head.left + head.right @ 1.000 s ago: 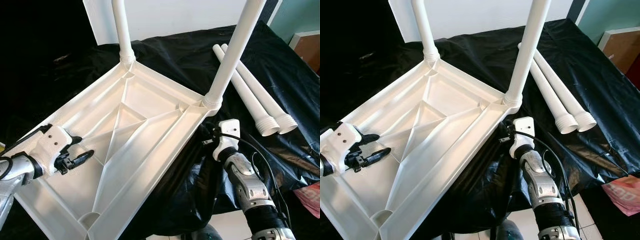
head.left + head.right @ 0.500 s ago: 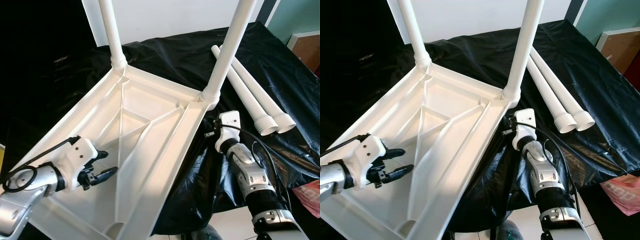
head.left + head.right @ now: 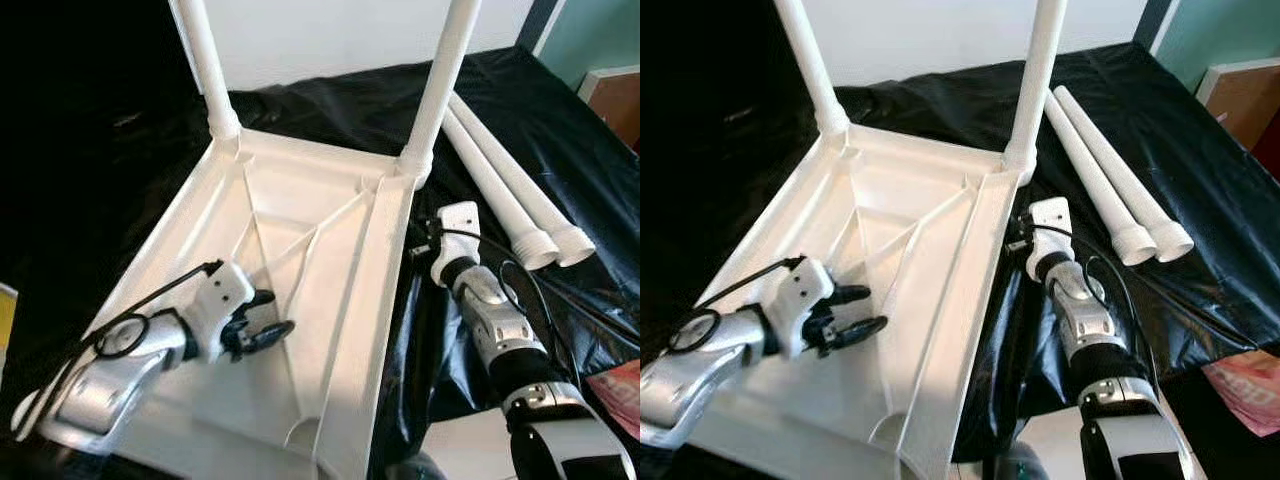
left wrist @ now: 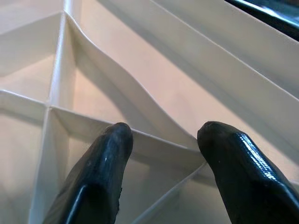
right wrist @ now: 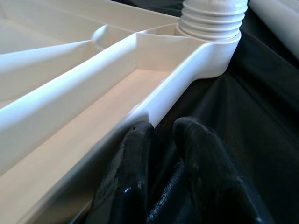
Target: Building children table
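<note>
Head views: the white plastic tabletop (image 3: 300, 250) lies upside down on a black plastic sheet (image 3: 560, 130) that covers the worktop, its ribbed underside facing up. Two white legs stand screwed into its far corners: the far-left leg (image 3: 205, 60) and the far-right leg (image 3: 440, 80). Two loose legs (image 3: 510, 190) lie side by side on the sheet, to our right of the tabletop, touching each other along their length, with their threaded ends nearest us.

Our left gripper (image 3: 262, 322) reaches over the inside of the tabletop, above the ribs in its near half. Its fingers (image 4: 105, 163) stand moderately apart with nothing between them; in the left wrist view they point at the place where several ribs meet. We cannot tell whether the fingertips touch the plastic.

Our right gripper (image 5: 161, 135) sits low at the tabletop's right outer edge, just near of the corner that carries the far-right leg, and its white wrist housing (image 3: 457, 228) shows beside that edge. In the right wrist view its two fingers (image 5: 128, 172) lie nearly together, with only a narrow gap, tucked against the underside of the rim where it meets the sheet; they enclose nothing that we can see. The threaded collar (image 5: 212, 18) of the far-right leg rises beyond them.
</note>
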Motion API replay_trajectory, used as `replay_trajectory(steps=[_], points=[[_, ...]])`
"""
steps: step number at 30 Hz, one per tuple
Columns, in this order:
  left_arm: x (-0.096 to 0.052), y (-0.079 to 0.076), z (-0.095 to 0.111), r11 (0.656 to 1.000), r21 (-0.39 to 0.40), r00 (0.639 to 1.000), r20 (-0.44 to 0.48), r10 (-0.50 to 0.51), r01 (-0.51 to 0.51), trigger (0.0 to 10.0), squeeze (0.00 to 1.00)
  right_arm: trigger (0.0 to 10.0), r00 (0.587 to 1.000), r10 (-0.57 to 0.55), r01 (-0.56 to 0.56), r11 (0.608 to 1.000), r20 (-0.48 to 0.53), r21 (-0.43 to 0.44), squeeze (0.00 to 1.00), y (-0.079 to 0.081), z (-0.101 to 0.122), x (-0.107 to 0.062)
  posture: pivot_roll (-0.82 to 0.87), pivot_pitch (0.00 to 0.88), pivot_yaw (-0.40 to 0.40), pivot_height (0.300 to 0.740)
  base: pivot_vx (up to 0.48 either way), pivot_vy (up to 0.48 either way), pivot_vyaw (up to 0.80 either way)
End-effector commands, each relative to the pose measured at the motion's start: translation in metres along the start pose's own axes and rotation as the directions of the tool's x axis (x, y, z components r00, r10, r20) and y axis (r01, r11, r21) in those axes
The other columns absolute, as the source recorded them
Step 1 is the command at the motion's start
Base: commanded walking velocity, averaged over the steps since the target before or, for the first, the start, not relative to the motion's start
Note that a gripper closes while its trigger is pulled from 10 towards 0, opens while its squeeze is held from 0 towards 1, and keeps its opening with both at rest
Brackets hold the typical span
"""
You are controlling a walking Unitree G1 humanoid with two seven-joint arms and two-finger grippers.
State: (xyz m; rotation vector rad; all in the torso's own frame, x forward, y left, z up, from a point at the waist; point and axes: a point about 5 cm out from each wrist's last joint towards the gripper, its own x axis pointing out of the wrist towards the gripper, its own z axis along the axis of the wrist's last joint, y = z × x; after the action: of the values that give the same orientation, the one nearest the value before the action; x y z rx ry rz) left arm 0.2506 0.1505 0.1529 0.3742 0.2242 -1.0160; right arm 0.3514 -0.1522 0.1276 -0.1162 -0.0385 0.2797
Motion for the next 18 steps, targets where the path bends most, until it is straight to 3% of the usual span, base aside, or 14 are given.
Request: replay_trajectory(steps=[1, 2, 8, 13, 18], points=[[0.002, 0.001, 0.007, 0.999, 0.038, 0.999, 0.032, 0.001, -0.003, 10.0, 0.0, 10.0, 0.999, 0.033, -0.033, 0.999, 0.015, -0.016, 0.0, 0.008, 0.001, 0.001, 0.04, 0.124, -0.025, 0.74, 0.0, 0.0, 0.0], [-0.002, 0.008, 0.014, 0.999, 0.037, 0.997, 0.072, 0.014, -0.017, 10.0, 0.0, 10.0, 0.999, -0.025, 0.026, 0.999, 0.04, -0.031, 0.0, -0.005, 0.004, -0.006, 0.04, 0.122, -0.022, 0.74, 0.0, 0.0, 0.0], [-0.003, 0.02, 0.03, 0.999, 0.033, 0.983, 0.183, 0.016, -0.022, 10.0, 0.0, 10.0, 0.984, -0.132, 0.137, 0.99, 0.117, -0.042, 0.0, -0.024, 0.008, -0.024, 0.02, 0.123, -0.006, 0.74, 0.0, 0.0, 0.0], [0.0, 0.02, 0.032, 0.999, 0.04, 0.98, 0.197, -0.02, 0.012, 10.0, 0.0, 10.0, 0.973, -0.163, 0.169, 0.985, 0.162, -0.025, 0.0, -0.026, 0.011, -0.031, 0.01, 0.123, -0.001, 0.74, 0.0, 0.0, 0.0], [0.004, 0.019, 0.033, 0.994, 0.097, 0.976, 0.209, -0.061, 0.041, 10.0, 0.0, 10.0, 0.957, -0.211, 0.217, 0.976, 0.199, -0.012, 0.0, -0.023, 0.011, -0.049, 0.02, 0.121, 0.006, 0.74, 0.0, 0.0, 0.0]])
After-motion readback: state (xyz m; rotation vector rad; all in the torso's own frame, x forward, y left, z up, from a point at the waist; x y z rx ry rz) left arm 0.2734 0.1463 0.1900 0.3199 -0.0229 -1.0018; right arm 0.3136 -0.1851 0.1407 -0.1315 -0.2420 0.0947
